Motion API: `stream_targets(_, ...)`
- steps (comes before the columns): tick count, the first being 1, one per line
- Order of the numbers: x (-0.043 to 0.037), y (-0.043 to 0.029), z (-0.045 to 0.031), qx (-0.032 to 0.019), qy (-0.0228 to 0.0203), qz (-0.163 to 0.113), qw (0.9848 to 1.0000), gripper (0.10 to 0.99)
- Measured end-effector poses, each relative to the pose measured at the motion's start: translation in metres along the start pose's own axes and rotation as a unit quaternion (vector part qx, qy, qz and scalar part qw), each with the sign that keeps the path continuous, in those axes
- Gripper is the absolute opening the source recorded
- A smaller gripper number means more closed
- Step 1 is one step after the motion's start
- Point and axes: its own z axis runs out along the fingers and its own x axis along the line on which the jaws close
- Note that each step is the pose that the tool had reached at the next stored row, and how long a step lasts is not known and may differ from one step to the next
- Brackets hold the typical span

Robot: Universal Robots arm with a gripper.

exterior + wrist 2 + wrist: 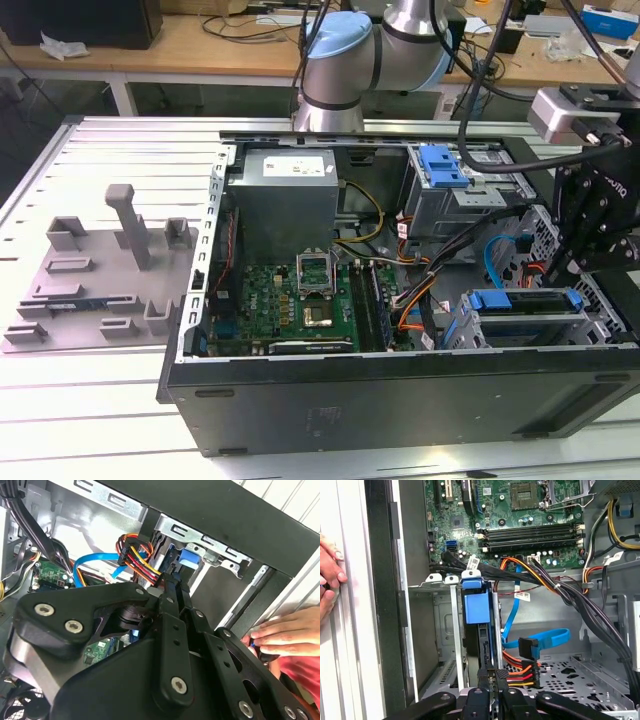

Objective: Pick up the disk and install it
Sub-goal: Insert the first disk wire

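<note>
The install step is in hand, not the pick-up. The flat silver metal disk in its blue plastic bracket (476, 602) stands on edge inside the silver sheet-metal drive cage (452, 630), between the cage's rails, and in the exterior view it (520, 303) lies within the cage's length. In both wrist views the black fingers (487, 677) are clenched together with nothing visible between them. Their tips are at the cage's open mouth, against the disk's near end, with the blue bracket (189, 560) straight ahead of them. By my reading they are pressing the disk home, not carrying it. Any seating left to do calls for a straight push along the rails, clear of the black plug with red, orange and yellow wires (520, 672) just beside the cage mouth. A person's hand (285, 630) rests on the worktop beyond the case wall that backs the cage.
</note>
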Motion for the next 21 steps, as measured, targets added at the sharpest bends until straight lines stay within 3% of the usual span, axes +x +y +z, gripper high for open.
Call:
stream_targets(9,-0.0032,0.0008,0.0004,0.0033,-0.0007,-0.019,0.9998,0.165)
stream_targets(13,-0.0033,0.0012,0.0003,0.0105,-0.0071,-0.019,0.9997,0.165)
stream_targets(21,-0.0018,0.0054,0.0004,0.0109,-0.0082,-0.019,0.9997,0.165)
